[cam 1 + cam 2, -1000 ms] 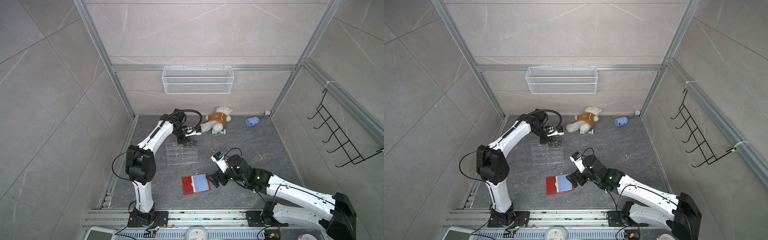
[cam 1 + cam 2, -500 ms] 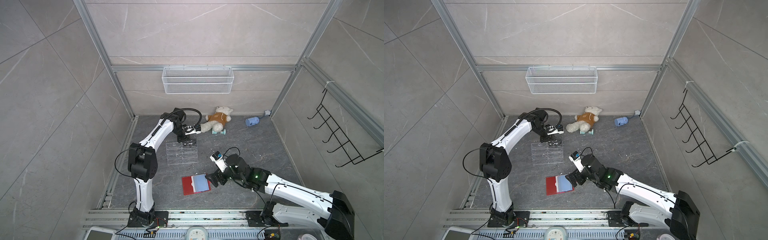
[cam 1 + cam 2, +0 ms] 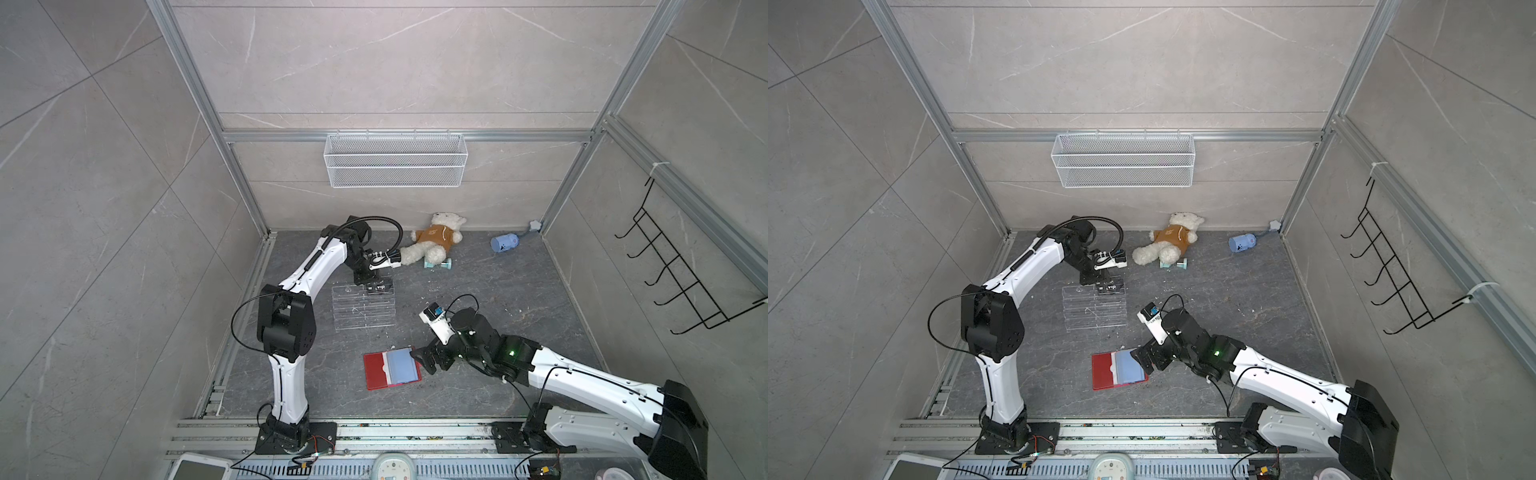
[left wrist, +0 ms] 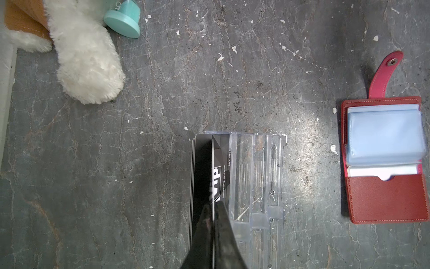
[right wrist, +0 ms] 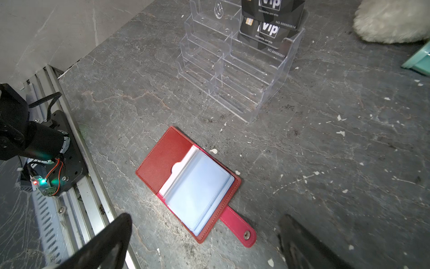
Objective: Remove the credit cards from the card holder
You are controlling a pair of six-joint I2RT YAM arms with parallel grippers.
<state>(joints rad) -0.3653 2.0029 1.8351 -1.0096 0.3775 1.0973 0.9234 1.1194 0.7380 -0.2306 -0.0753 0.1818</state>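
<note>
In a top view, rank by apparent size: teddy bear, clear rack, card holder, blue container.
Largest: teddy bear and clear rack, too alike to rank.
Next: card holder, slightly smaller.
Smallest: blue container.

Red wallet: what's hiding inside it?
The red wallet lies open. Inside are stacked pale blue plastic sleeves, and a white slip peeks from its red pocket. The top sleeve covers the ones underneath, so I can't see whether anything is tucked there.
</note>
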